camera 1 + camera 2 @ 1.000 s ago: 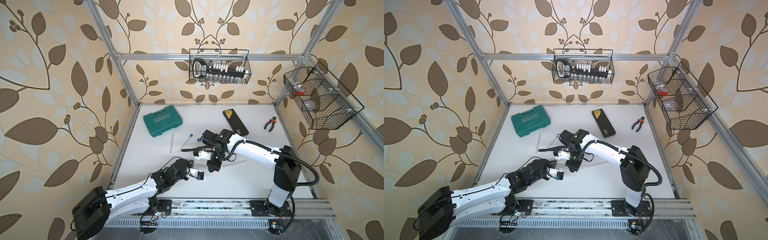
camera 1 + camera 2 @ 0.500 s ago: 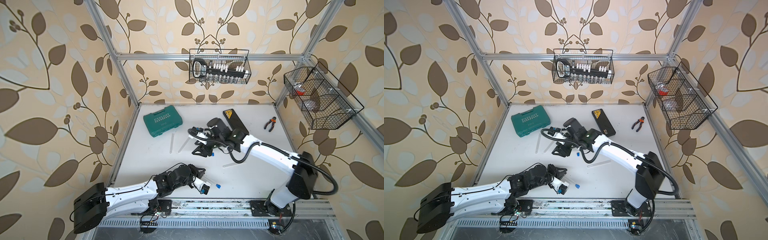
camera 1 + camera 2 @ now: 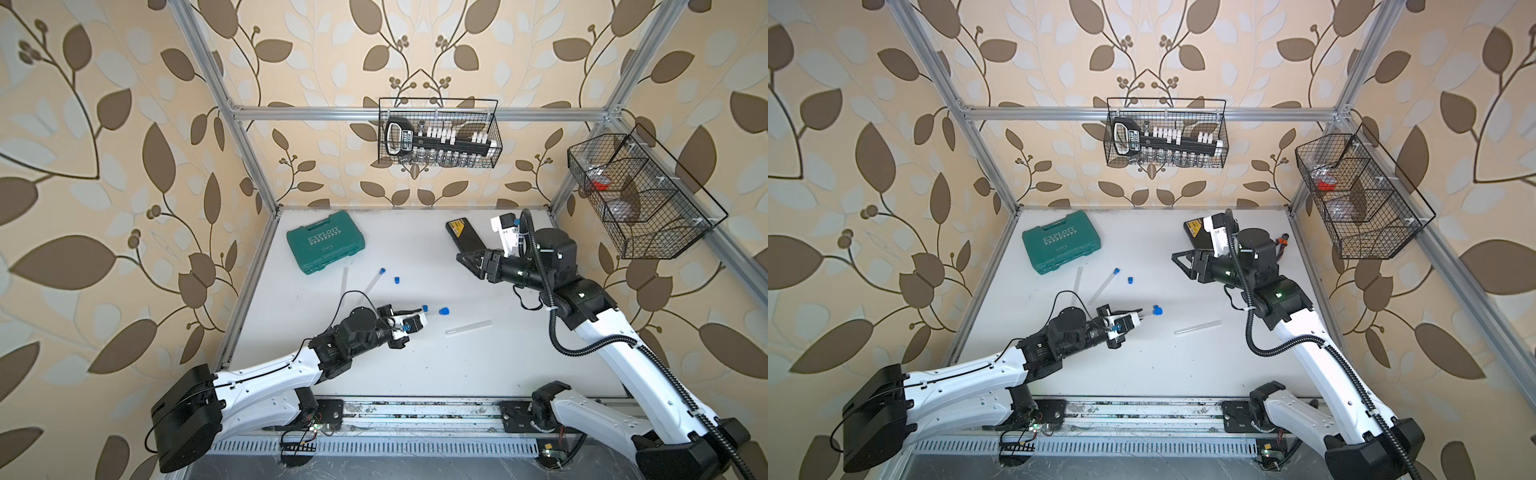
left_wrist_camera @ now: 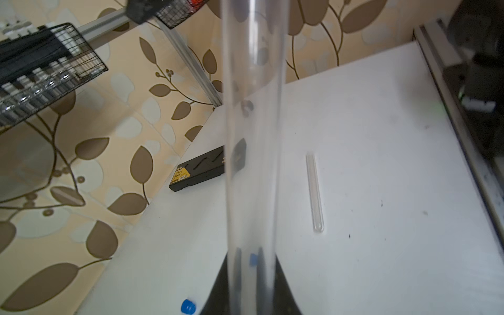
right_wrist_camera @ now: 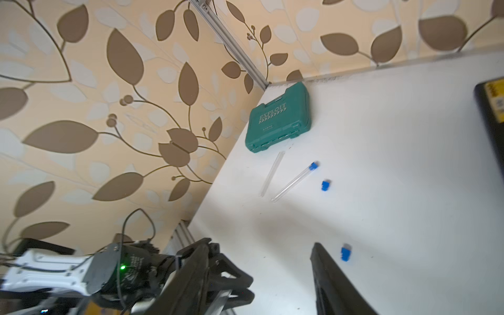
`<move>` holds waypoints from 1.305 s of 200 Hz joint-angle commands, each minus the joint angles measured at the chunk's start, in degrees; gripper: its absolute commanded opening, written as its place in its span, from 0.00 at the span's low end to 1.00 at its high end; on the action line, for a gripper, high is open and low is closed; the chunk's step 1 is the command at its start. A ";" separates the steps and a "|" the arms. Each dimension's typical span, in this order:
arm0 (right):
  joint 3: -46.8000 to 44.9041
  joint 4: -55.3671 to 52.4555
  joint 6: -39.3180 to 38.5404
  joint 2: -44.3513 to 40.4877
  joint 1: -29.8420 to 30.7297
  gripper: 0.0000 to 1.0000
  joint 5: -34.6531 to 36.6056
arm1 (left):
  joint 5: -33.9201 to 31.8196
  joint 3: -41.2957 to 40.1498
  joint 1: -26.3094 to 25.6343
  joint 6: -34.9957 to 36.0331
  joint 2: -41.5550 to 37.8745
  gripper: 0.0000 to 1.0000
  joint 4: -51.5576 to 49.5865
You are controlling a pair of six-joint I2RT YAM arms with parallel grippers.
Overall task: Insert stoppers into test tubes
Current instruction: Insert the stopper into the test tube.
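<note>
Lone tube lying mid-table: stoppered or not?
Unstoppered. The test tube lies flat, clear end to end; left wrist view shows no blue plug.

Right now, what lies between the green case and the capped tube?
An uncapped test tube lies there, shown in both top views.

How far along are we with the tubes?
Roughly halfway. Done: one capped tube lies on the table. In hand: the left gripper grips a second tube, a blue stopper apparently on its tip; the right gripper hangs open, empty. Left: two bare tubes and two loose stoppers.
</note>
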 commanded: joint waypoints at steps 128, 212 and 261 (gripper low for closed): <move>-4.57 15.42 29.94 1.59 3.34 0.67 -22.49 | 4.84 5.02 0.48 -26.03 6.39 0.00 16.06; -5.45 14.55 29.57 2.72 4.58 0.67 -22.05 | 5.70 5.82 0.49 -25.14 6.39 0.00 14.91; -5.81 8.01 26.34 3.76 4.90 0.65 -20.81 | 4.05 5.78 0.48 -24.11 5.18 0.00 15.52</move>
